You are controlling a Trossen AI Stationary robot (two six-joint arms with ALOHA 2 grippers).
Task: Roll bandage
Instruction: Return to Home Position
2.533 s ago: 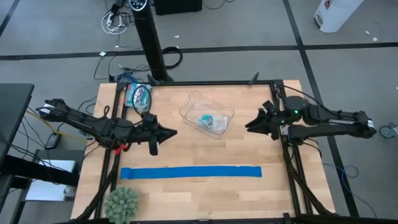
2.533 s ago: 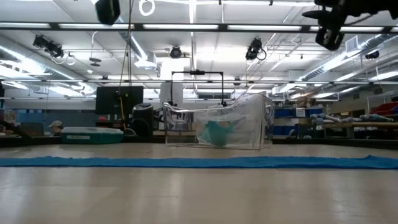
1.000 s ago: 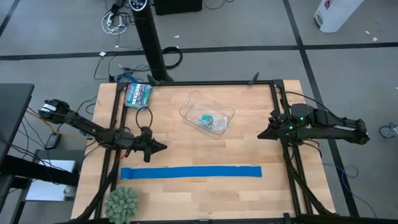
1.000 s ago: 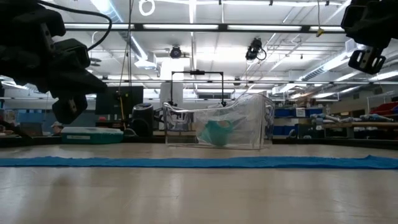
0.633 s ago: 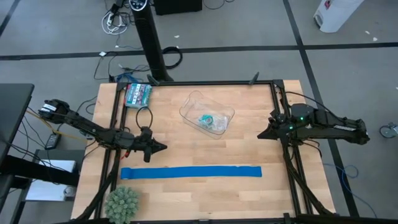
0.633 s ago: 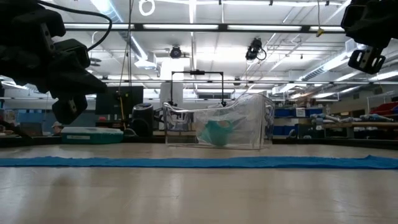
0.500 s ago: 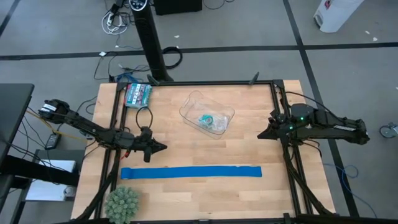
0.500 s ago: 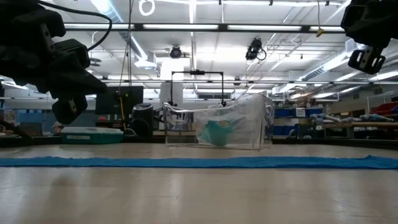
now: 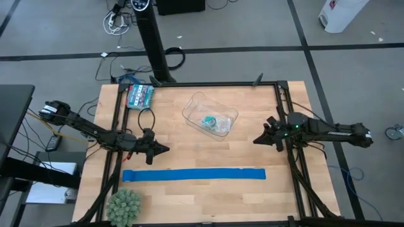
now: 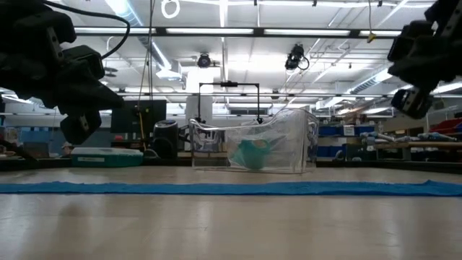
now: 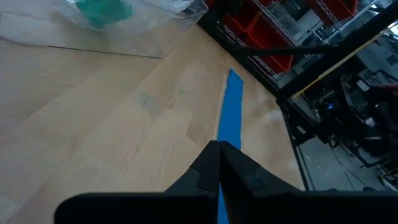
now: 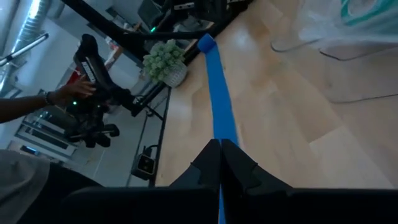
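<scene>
So the wooden table (image 9: pixel 189 202) takes up most of the overhead shot, and a long royal-blue strip (image 9: pixel 193 174) lies flat across its near part, running left to right. The left gripper (image 9: pixel 165 149) hangs over the left side, a bit back from that strip's left end. Its fingers are pinched together with nothing in them. The right gripper (image 9: pixel 257 140) sits over the right side, pointing inward, and it's also closed up tight and empty. Between the two, toward the back, there's a clear plastic bin (image 9: pixel 191 101) set at an angle. Inside it is a small teal bundle resting on the bottom, apart from both grippers. A little spiky green plant (image 9: pixel 123 205) stands at the near left corner, just past the blue strip's end.
</scene>
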